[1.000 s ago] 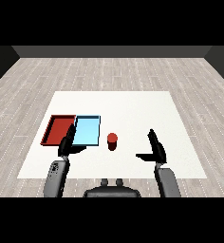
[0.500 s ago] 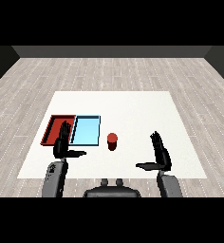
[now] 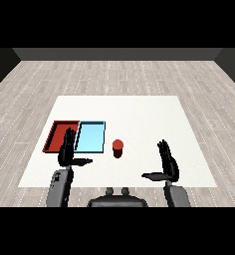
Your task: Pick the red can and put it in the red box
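The red can [image 3: 118,148] is seen standing upright on the white table [image 3: 139,114], its long axis vertical, just to the right of the light blue tray [image 3: 91,137] and apart from it by a narrow strip of table. The red tray [image 3: 59,135] lies beyond that, at the far left of the pair, touching the blue one along a shared edge. The can is set between the 2 hands, and nothing is held by either. The right hand [image 3: 167,164] is held up at the can's right and a little nearer the robot, fingers straight and raised, thumb stretched out toward the left, so that the palm is turned roughly toward the can; a clear gap of table is left between them. The left hand [image 3: 68,149] is likewise spread, fingers straight, thumb pointing right, and it is placed over the near edge where the 2 trays meet. From the picture the 2 hands look about equally far from the can (the left one perhaps slightly farther), so nearness alone does not settle the choice; the right hand's open side faces the can with nothing in the way. The coming move is judged to be a reach leftward and forward by the right hand, closing round the can's upright side, and the grasp is not yet begun
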Action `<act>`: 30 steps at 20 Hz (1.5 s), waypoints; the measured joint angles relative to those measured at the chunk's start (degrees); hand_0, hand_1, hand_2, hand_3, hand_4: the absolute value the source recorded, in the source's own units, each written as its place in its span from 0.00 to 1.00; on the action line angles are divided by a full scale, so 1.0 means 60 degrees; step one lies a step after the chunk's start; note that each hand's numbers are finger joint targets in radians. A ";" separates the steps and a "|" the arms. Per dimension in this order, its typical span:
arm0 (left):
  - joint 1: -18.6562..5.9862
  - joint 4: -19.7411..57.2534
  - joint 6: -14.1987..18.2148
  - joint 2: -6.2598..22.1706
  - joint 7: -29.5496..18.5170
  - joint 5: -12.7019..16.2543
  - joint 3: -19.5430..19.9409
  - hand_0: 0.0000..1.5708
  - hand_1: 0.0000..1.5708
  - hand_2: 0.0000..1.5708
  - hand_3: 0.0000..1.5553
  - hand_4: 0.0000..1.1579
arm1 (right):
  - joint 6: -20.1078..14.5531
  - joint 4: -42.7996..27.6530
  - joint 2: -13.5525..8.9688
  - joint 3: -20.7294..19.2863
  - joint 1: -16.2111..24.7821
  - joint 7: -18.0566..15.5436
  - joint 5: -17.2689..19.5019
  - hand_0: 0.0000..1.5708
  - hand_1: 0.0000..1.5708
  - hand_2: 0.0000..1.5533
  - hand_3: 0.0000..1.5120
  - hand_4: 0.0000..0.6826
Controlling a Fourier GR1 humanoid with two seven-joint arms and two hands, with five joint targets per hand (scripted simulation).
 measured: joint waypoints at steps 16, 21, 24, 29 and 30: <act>-0.0057 -0.0041 -0.0203 0.0048 -0.0037 0.0349 0.0266 0.00 0.00 0.00 0.00 0.00 | -0.0846 0.1403 0.0465 0.0495 -0.1712 0.0755 0.0261 0.00 0.00 0.00 0.00 0.00; 0.0123 -0.0314 -0.0291 0.0075 0.0088 0.0467 0.0295 0.00 0.00 0.00 0.00 0.00 | -0.1176 0.2262 0.0493 0.0763 -0.2344 0.0751 -0.0147 0.00 0.00 0.00 0.00 0.00; 0.0162 -0.0214 -0.0149 -0.0046 -0.0071 0.0274 0.0203 0.00 0.00 0.00 0.00 0.00 | -0.1423 0.2662 0.0500 0.1024 -0.2539 0.0630 -0.0575 0.00 0.00 0.00 0.00 0.00; -0.0067 -0.0044 -0.0129 0.0027 -0.0019 0.0329 0.0359 0.00 0.00 0.00 0.00 0.00 | -0.1619 0.3564 0.0504 0.1367 -0.2851 0.0167 -0.1140 0.00 0.00 0.00 0.00 0.00; 0.0075 -0.0099 -0.0082 -0.0051 -0.0128 0.0250 0.0279 0.00 0.00 0.00 0.00 0.00 | -0.1726 0.3807 0.0505 0.1452 -0.2994 0.0040 -0.1235 0.00 0.00 0.00 0.00 0.00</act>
